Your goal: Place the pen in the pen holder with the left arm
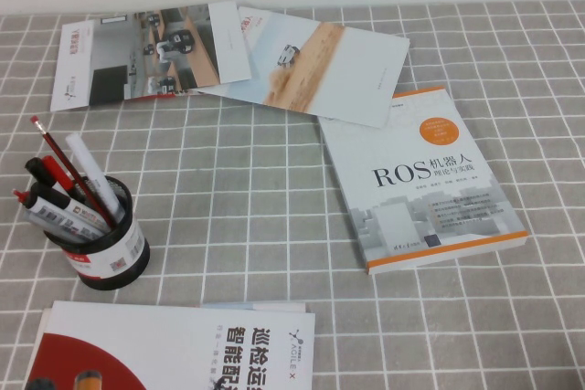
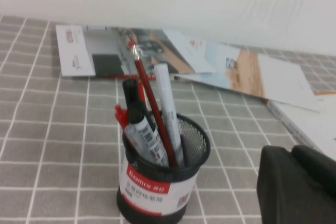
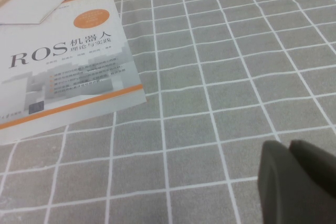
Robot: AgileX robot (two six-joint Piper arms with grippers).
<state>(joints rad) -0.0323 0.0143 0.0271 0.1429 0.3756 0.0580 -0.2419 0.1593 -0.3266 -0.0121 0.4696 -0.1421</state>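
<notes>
- Grey checked counter [image 1: 274, 226], white wall behind.
- Thin, light, stiff pen [image 1: 69, 166] already standing in pen holder [image 1: 108, 248]; best pinched mid-shaft.
- Left gripper [image 2: 299, 184] well short of holder, right gripper [image 3: 296, 182] over bare counter; fingers' state impossible to tell.

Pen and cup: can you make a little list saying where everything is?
pen: standing tilted inside the holder
holder: upright on the table, also holds markers
left gripper: well short of the holder, not touching it
right gripper: over bare cloth, near the book
book: lying flat
task: pen looks already in
</notes>
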